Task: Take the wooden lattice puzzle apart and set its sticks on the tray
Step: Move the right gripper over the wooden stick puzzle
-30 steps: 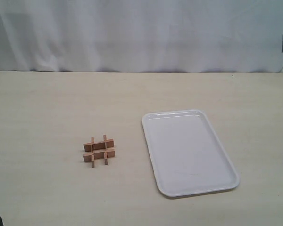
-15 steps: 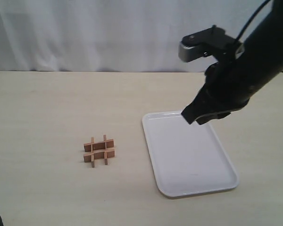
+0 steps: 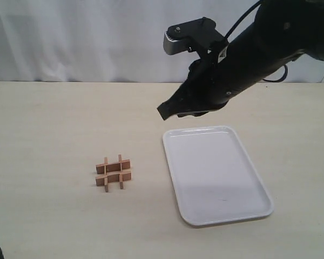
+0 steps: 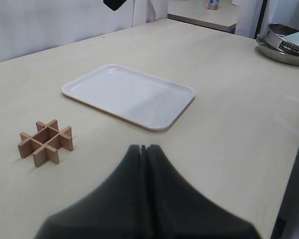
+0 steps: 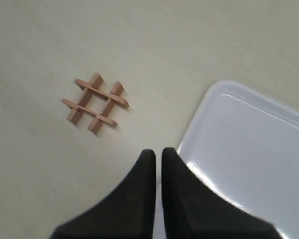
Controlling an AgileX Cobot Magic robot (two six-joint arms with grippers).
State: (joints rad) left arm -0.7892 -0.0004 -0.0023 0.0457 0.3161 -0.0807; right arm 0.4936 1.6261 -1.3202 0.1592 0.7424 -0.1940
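The wooden lattice puzzle (image 3: 113,172) sits whole on the table, left of the tray; its four sticks are still interlocked in a hash shape (image 4: 46,142) (image 5: 95,102). Nothing lies in the white tray (image 3: 216,172) (image 4: 129,92) (image 5: 254,149). My right gripper (image 3: 164,111) (image 5: 158,152) hangs high above the table beside the tray's far left corner. Its fingers are almost together with nothing between them, well short of the puzzle. My left gripper (image 4: 143,148) is shut and holds nothing, well above the table, some way from the puzzle. It is out of the exterior view.
A white curtain (image 3: 97,38) backs the table. In the left wrist view a metal bowl (image 4: 285,42) stands on the table near its edge (image 4: 294,149).
The right arm came in from the right, passed over the tray's far end, and now hovers further left beside the tray's far left corner. The puzzle and tray have not moved.
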